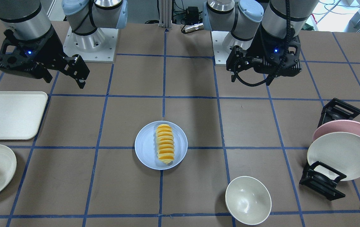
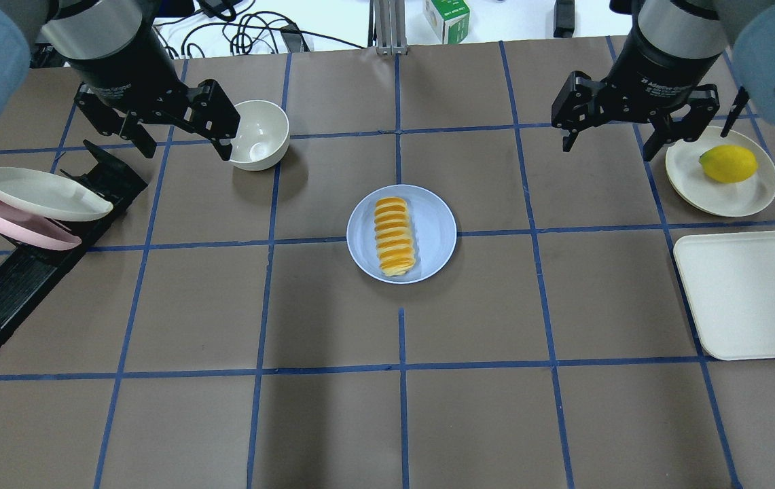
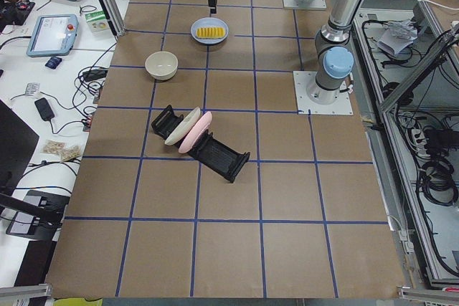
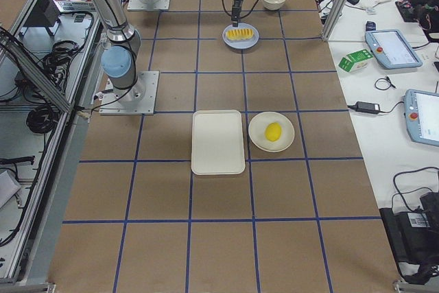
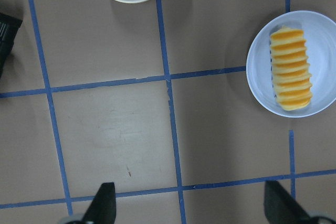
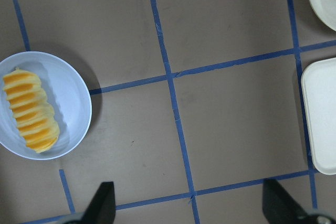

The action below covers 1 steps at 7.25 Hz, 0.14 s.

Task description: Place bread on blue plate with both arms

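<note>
Bread (image 2: 394, 236) lies flat on the blue plate (image 2: 438, 234). Its long axis runs away from the robot, and all slices are within the rim. In the overhead view the loaf sits slightly toward the robot's left of the plate's middle. The plate rests at mid-counter (image 2: 333, 421), over a crossing of the blue tape lines.

Left end effector (image 2: 187, 148): raised above the counter on the robot's left, well apart from the plate. Its wrist camera shows the two fingers spread wide with only bare counter between them. It grips nothing.

Right end effector (image 2: 609, 151): raised on the robot's right, also well apart from the plate. Its fingers are likewise spread wide and it carries nothing. Each wrist view catches the plate and loaf off to one side, not between the fingers.

Other items:
- A cream bowl (image 2: 259, 134) stands on the far left part of the counter. One left finger overlaps its rim in the overhead view.
- A black rack (image 2: 20, 285) holds a pink plate (image 2: 13, 227) and a cream-white plate (image 2: 44, 193), both tilted.
- On the right, a yellow fruit (image 2: 728, 164) lies on a cream plate (image 2: 747, 197).
- A cream tray (image 2: 754, 292) lies just beside that plate, on its near side.
</note>
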Available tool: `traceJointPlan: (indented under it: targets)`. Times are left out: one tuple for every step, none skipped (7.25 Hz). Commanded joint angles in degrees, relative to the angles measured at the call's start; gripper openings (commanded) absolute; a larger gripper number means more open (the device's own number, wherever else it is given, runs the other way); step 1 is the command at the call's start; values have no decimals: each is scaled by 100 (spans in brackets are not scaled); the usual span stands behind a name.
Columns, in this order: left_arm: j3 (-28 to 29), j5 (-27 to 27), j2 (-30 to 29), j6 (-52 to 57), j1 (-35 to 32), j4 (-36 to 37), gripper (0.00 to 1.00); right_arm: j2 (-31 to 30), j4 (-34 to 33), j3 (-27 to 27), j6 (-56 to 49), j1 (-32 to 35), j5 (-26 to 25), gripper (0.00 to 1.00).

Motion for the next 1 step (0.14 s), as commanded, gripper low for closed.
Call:
traceJointPlan:
  targets:
    - [0,2,-1,-3,7,0,100,6,-6,-4,-25,6,14,100]
